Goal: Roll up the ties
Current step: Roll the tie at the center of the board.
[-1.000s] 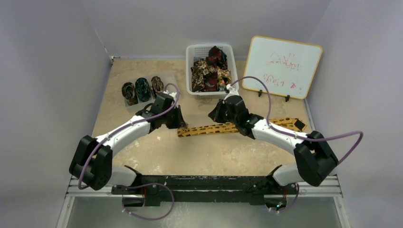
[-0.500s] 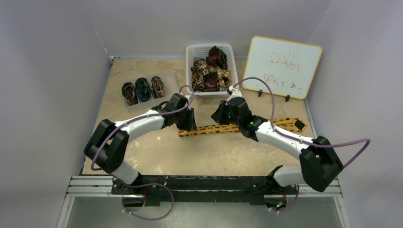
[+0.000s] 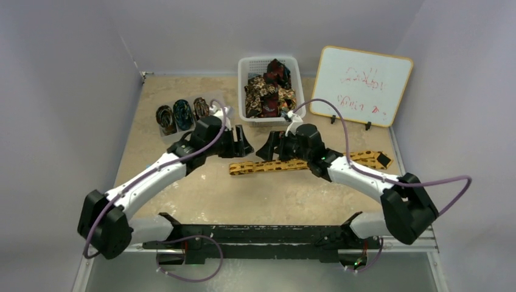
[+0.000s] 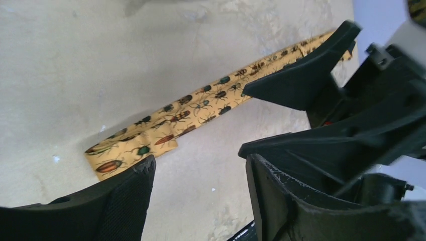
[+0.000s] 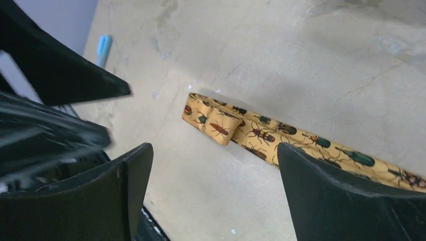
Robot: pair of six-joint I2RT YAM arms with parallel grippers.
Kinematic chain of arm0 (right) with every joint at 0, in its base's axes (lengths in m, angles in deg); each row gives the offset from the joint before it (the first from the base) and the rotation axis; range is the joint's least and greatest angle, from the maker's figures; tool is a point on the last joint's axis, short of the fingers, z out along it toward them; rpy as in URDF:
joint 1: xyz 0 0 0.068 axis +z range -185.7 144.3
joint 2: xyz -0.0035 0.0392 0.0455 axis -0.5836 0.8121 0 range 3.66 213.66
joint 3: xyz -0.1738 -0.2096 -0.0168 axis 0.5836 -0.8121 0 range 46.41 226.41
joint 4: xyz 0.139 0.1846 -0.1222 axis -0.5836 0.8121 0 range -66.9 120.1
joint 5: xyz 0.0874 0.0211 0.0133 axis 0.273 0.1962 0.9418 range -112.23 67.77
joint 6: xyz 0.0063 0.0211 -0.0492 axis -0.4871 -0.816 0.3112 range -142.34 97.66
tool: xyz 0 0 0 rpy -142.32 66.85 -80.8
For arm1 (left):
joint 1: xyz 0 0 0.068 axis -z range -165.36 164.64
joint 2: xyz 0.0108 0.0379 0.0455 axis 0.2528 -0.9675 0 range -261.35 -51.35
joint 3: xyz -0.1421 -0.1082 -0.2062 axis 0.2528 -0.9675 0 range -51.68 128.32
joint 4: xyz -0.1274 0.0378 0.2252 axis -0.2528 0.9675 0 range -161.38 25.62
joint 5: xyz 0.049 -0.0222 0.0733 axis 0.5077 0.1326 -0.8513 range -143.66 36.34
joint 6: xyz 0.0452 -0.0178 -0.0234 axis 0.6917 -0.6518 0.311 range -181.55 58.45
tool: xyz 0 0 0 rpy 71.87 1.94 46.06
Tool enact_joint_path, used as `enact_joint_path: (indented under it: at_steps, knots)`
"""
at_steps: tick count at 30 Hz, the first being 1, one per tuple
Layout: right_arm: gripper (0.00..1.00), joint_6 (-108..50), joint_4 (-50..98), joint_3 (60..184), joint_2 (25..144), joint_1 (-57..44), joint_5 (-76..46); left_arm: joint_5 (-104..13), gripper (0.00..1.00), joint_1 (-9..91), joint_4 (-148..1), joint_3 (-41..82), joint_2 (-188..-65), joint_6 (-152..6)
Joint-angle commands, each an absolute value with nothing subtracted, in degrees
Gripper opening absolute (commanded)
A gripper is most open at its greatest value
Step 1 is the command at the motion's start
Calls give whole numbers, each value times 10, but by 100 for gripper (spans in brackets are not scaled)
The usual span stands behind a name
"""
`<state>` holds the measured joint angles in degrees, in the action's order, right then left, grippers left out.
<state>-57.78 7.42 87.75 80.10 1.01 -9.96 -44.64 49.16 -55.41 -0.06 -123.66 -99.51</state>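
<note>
Golden-yellow beetle-print fabric necktie (image 3: 286, 164) is lying flat on the beige speckled tabletop (image 3: 182, 188). It's running from centre out to the right, with the wide end near the yellow-framed whiteboard (image 3: 362, 85). Left gripper (image 3: 240, 141) is hanging just behind the narrow end, jaws parted, nothing between them. Right gripper (image 3: 268, 148) is sitting just beside it, jaws spread wide, also empty.

Risks as I'm reading it:
- Narrow end is showing only one small loose fold (image 5: 218, 125) and nothing is pinning it, so it's probably going to relax flat.
- Cloth is looking smooth, so a roll start may end up sliding on the tabletop rather than turning.
- Both grippers are crowding the same end, almost nose to nose, so any re-approach is risking finger contact.
- Fabric is thin and flush to the surface, so a fingertip getting under it is the hard part. An off-centre pinch is going to skew the roll into a cone.
- Long tail is passing under the right arm, which could drag it.

Materials: the necktie is thin, limp woven cloth, a narrow strip widening rightward. Fingers are rigid black plastic wedges. The left wrist view is showing a fine gridded pad (image 4: 125, 201).

Three rolled ties (image 3: 182, 114) are standing back left. A white perforated plastic basket (image 3: 246, 67) is holding tangled unrolled ties (image 3: 268, 91).
</note>
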Motion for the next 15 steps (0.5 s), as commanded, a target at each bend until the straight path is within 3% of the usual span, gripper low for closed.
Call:
enact_joint_path:
  at_steps: [1, 8, 15]
  knots:
    - [94, -488, 20, 902, 847, 14, -22, -467, 65, 431, -519, -51, -1196, -1008]
    - [96, -296, -123, 877, 874, 57, 34, -345, 66, 296, -560, -156, -1153, -1015]
    - [95, -51, -26, 984, 1006, 120, -15, -299, 66, 231, -576, -189, -1156, -1026]
